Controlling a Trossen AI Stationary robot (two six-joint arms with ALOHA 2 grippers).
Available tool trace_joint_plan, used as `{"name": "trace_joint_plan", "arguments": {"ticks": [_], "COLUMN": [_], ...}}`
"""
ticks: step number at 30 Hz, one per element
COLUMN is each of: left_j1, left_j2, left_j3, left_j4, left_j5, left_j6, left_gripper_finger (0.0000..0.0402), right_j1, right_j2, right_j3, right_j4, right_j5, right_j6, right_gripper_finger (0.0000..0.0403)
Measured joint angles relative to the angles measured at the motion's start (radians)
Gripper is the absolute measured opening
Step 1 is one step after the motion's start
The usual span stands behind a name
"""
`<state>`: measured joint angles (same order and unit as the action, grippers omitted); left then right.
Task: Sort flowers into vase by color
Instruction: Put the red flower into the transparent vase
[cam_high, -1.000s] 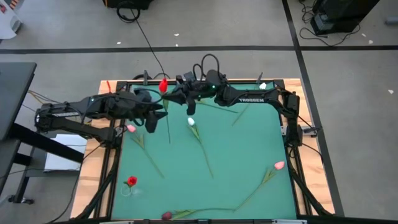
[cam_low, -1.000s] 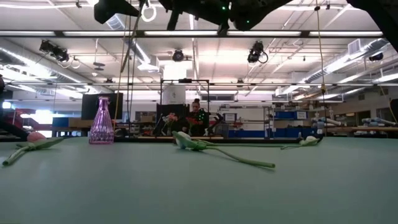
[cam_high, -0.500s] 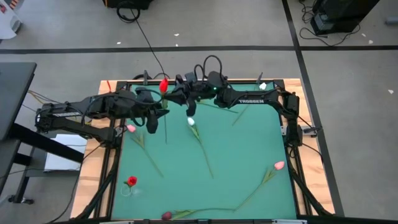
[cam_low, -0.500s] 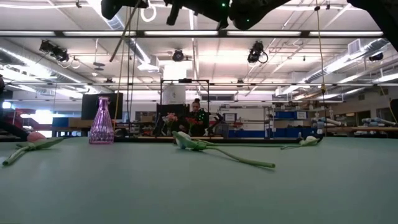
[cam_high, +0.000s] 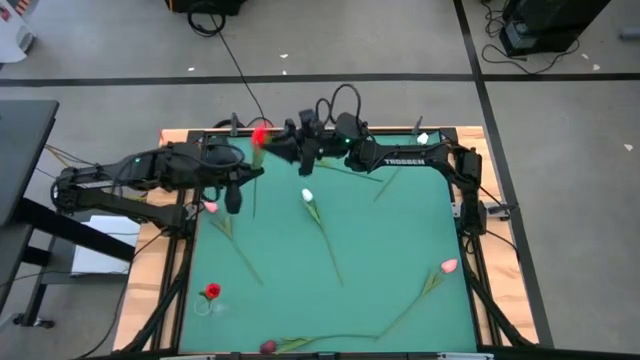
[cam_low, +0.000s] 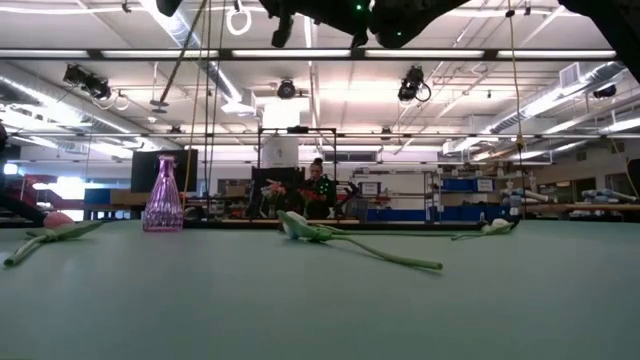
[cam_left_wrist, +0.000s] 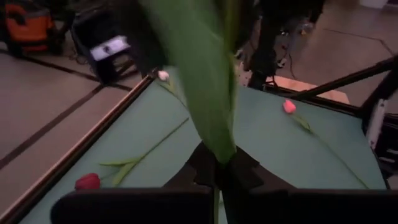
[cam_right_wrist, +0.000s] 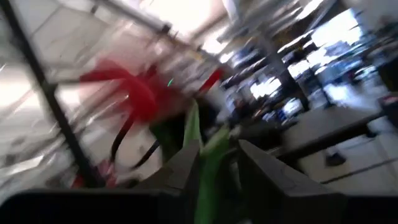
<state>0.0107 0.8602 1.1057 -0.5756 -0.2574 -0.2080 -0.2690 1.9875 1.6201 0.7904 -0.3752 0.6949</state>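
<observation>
Above the far edge of the table (cam_high: 400, 230), both grippers are at one red tulip (cam_high: 259, 137): the right gripper (cam_high: 281, 150) opens just under the head, the left gripper (cam_high: 243, 178) clamps lower down the near-upright stem, nearer the pink vase (cam_low: 163, 195).

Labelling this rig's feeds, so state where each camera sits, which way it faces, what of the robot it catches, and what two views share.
High view: overhead, straight down on the green table; both arms meet at the far edge around a red tulip.
Low view: table height, level across into the room; a purple vase; arms only along the top.
Left wrist view: past the left gripper, shut on a stem.
Right wrist view: past the right gripper, opening on the same tulip.
Shared: high and right wrist views show that red head.
</observation>
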Motion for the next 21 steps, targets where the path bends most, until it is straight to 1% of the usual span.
{"name": "trace_joint_plan", "arguments": {"ticks": [2, 5, 8, 11, 13, 15, 18, 21], "left_j1": [-0.010, -0.028, -0.051, -0.079, -0.109, -0.148, -0.207, -0.255], "left_j2": [-0.028, -0.067, -0.116, -0.166, -0.217, -0.299, -0.427, -0.520], "left_j3": [0.000, 0.000, -0.001, -0.002, -0.057, -0.163, -0.327, -0.415], "left_j4": [-0.045, -0.121, -0.159, -0.206, -0.208, -0.184, -0.047, 0.015], "left_j5": [0.001, 0.001, 0.001, 0.001, 0.001, 0.006, 0.048, 0.119], "left_j6": [0.005, 0.017, 0.035, 0.062, 0.070, 0.048, 0.008, 0.013], "left_gripper_finger": [0.0010, 0.0009, 0.0008, 0.0008, 0.0008, 0.0008, 0.0008, 0.0008], "right_j1": [-0.006, -0.005, 0.002, 0.007, 0.013, 0.027, 0.061, 0.103], "right_j2": [-0.010, -0.044, -0.081, -0.116, -0.144, -0.166, -0.187, -0.196], "right_j3": [-0.001, -0.001, -0.001, -0.001, -0.001, -0.001, -0.001, -0.001], "right_j4": [0.018, 0.018, 0.017, -0.038, -0.108, -0.172, -0.272, -0.345], "right_j5": [0.039, 0.094, 0.137, 0.185, 0.227, 0.249, 0.294, 0.381], "right_j6": [0.007, -0.046, -0.093, -0.125, -0.131, -0.151, -0.190, -0.217], "right_gripper_finger": [0.0125, 0.0127, 0.0126, 0.0126, 0.0126, 0.0126, 0.0126, 0.0126]}}
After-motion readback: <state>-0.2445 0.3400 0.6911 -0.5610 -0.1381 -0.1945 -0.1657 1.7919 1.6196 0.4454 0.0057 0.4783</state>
